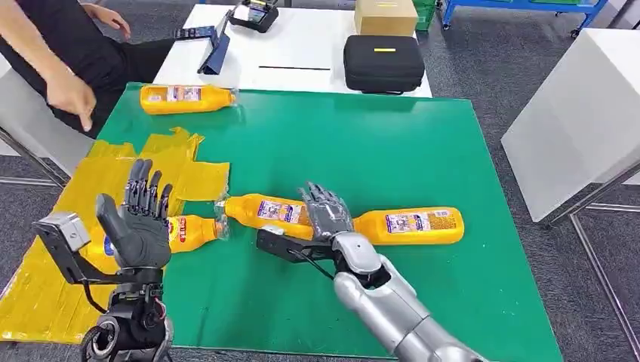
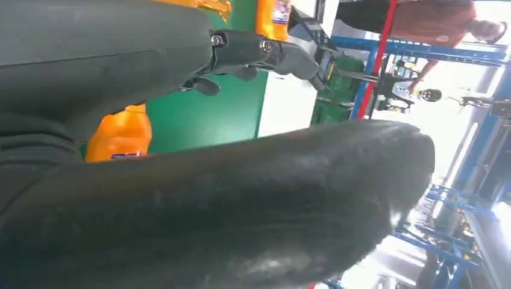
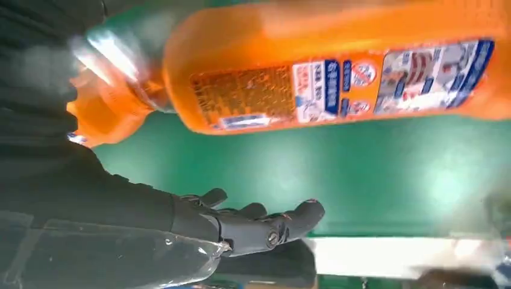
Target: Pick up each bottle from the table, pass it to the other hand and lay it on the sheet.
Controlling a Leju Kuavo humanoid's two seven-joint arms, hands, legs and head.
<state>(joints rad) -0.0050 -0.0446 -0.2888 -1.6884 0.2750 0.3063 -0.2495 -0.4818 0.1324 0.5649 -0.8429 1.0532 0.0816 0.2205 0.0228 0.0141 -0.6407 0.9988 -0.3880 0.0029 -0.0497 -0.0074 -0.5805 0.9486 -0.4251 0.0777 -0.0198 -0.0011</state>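
Four orange bottles lie on their sides on the green desk (image 1: 392,151), each placed so that a hand can come down across its body.

One bottle (image 1: 186,98) rests near the far left corner, just beyond the yellow sheet (image 1: 53,249), which covers the desk's left edge down to the near corner. A second bottle (image 1: 190,231) lies at the sheet's right edge, partly on it and partly hidden behind the left hand (image 1: 140,226); it looks as though it has already been laid down as the task asks.

Two more lie in a line across the middle of the desk: the middle bottle (image 1: 264,211), its neck pointing toward the sheet, and the right bottle (image 1: 411,225) beyond it, toward the desk's right edge.

The right hand (image 1: 326,211) sits between these two, fingers (image 1: 321,194) spread and pointing away from the robot. In the right wrist view the fingers (image 3: 265,226) are apart with green desk under them and a labelled bottle (image 3: 337,72) just beside the palm, so the hand holds nothing. It seems poised to take one of the two; I cannot tell which.

The left hand is raised upright over the sheet's inner edge, palm turned inward, fingers extended and apart and empty. That posture suits a waiting receiver for the handover, close to where the bottle must end up.

A person's hand (image 1: 72,98) hangs by the far left edge.
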